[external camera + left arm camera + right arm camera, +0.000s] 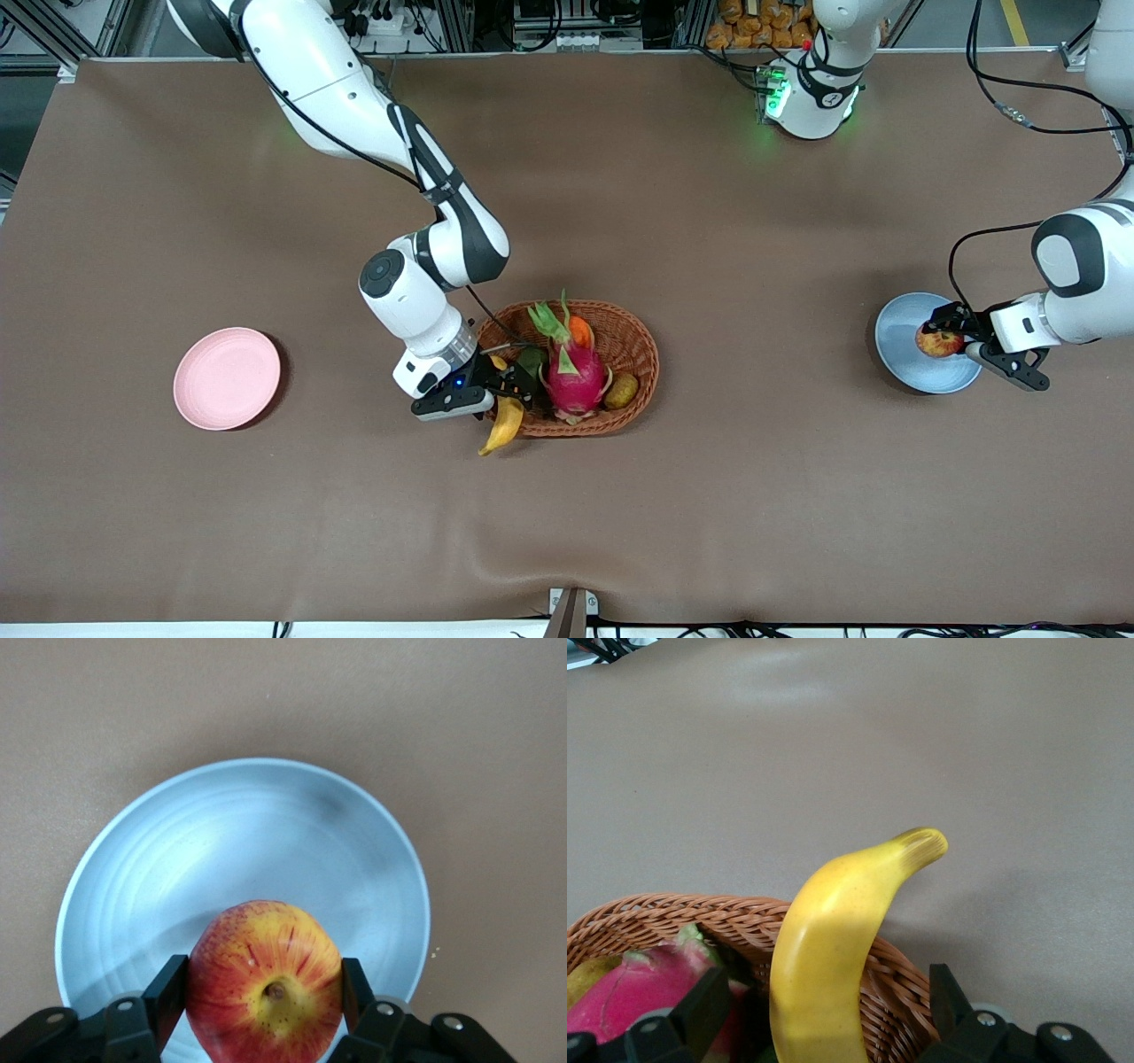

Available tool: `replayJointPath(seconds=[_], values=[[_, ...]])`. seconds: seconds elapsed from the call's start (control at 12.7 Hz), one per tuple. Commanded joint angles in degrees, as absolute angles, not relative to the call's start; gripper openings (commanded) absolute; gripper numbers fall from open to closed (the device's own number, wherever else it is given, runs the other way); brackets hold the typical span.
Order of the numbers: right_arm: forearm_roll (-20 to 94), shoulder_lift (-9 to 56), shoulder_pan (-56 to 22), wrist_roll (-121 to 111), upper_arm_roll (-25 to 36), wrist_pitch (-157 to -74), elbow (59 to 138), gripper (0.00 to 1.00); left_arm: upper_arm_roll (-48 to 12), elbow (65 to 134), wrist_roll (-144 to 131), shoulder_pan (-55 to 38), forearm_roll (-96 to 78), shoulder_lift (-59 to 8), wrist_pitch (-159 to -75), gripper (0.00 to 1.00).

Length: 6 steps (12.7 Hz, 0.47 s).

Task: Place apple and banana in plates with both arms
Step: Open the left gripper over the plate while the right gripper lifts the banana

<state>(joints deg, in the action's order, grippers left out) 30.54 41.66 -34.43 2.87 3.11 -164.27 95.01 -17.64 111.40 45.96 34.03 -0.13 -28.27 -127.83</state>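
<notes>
Red, yellow-patched apple (266,983) clenched in left gripper (950,341) over blue plate (895,332); curved yellow banana (833,948) between right gripper's (500,390) parted fingers, grip unclear.

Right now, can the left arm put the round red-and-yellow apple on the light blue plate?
Probably yes: the left gripper holds the apple right over the light blue plate, with nothing between them.

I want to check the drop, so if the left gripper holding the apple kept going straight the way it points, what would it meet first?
Most likely the light blue plate. The left gripper, shut on the apple, points down at it, and nothing shows between them. How far above the plate it hangs is unclear.
</notes>
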Motion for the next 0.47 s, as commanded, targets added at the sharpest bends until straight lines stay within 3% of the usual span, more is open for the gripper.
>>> replayJointPath(seconds=[0.0,0.16,0.24,0.31,0.39], values=[[32.08,42.89,-34.98,2.81,3.60,-165.32,93.43,0.97,-18.54,111.27,47.19,35.41,0.62,-28.73,-127.97,0.26],[32.08,42.89,-34.89,2.72,3.60,-165.32,93.43,0.63,-18.46,111.36,47.64,35.51,0.62,-28.92,-127.97,0.29],[32.08,42.89,-34.89,2.72,3.60,-165.32,93.43,0.41,-18.54,111.36,47.64,35.59,0.53,-29.00,-127.88,0.35],[32.17,42.89,-34.98,2.81,3.60,-165.32,93.43,0.22,-18.54,111.27,47.64,35.60,0.35,-29.61,-127.88,0.74],[32.34,42.89,-34.98,2.90,3.60,-165.32,93.51,0.01,-18.54,111.27,47.29,35.60,-0.08,-29.88,-127.88,1.00]])
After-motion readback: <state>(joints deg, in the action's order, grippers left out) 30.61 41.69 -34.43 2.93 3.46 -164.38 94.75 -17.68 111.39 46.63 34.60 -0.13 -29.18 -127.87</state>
